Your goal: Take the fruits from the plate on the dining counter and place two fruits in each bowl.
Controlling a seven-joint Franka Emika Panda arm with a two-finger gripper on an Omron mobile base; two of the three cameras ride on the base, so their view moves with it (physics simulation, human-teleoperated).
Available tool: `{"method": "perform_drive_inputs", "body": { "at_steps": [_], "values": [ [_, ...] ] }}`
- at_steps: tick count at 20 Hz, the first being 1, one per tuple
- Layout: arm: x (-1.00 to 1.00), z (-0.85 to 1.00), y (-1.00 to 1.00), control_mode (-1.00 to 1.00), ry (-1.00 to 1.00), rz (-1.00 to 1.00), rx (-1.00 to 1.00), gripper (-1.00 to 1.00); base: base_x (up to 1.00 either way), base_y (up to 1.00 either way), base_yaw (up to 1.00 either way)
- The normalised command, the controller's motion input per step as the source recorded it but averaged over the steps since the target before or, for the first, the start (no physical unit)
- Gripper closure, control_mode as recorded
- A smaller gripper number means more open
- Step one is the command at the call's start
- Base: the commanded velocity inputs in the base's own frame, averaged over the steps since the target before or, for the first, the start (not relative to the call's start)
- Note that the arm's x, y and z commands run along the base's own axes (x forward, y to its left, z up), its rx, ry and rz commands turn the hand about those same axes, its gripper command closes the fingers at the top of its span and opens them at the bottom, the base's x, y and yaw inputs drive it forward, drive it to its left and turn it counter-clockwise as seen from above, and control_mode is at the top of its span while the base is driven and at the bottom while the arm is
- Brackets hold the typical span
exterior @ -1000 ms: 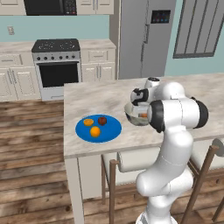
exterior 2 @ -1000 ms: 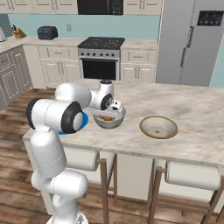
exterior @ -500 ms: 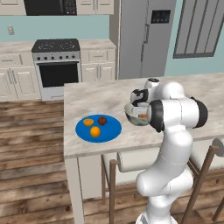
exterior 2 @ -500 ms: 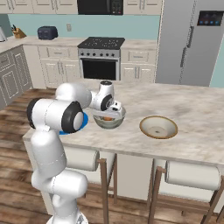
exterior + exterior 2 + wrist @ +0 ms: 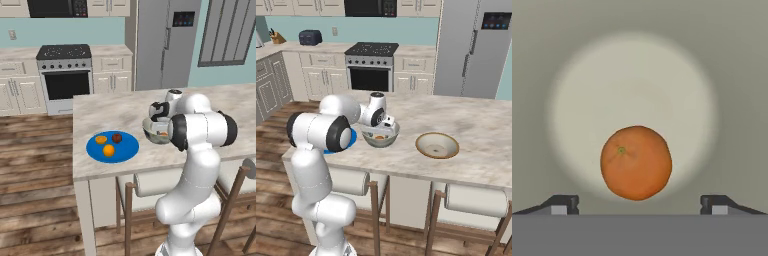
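**Blue plate holding three fruits, one in grey-green bowl**

Left on dining counter (image 5: 100, 112): blue plate (image 5: 95, 150) with two orange fruits (image 5: 108, 149) and dark red-brown fruit (image 5: 117, 138). Centre: gripper (image 5: 640, 204) spread wide over grey-green bowl (image 5: 369, 141), reddish-orange fruit (image 5: 636, 162) loose on its pale floor, clear of fingertips (image 5: 561, 204). Right: tan-rimmed bowl (image 5: 437, 145), apart.

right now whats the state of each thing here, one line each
gripper: open, over the grey-green bowl
grey-green bowl: upright, holds one fruit
reddish-orange fruit: released, lying inside the grey-green bowl
blue plate: flat on the dining counter, three fruits on it
two orange fruits: on the plate
dark red-brown fruit: on the plate
tan-rimmed bowl: upright, empty
dining counter: bears plate and both bowls
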Motion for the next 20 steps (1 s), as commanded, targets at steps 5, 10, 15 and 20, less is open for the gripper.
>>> {"method": "perform_drive_inputs", "body": {
  "at_steps": [5,10,15,20],
  "values": [
    [-0.06,0.49,0.01,-1.00,-0.06,-0.01,0.00,-1.00,0.00,0.00,0.00],
    [-0.16,0.50,0.00,-1.00,-0.02,0.00,0.00,-1.00,0.00,0.00,0.00],
    [-0.79,0.28,0.00,-1.00,0.00,0.00,0.00,-1.00,0.00,0.00,0.00],
    [-0.99,0.06,0.12,-1.00,0.00,0.00,0.00,-1.00,0.00,0.00,0.00]
  ]
}}
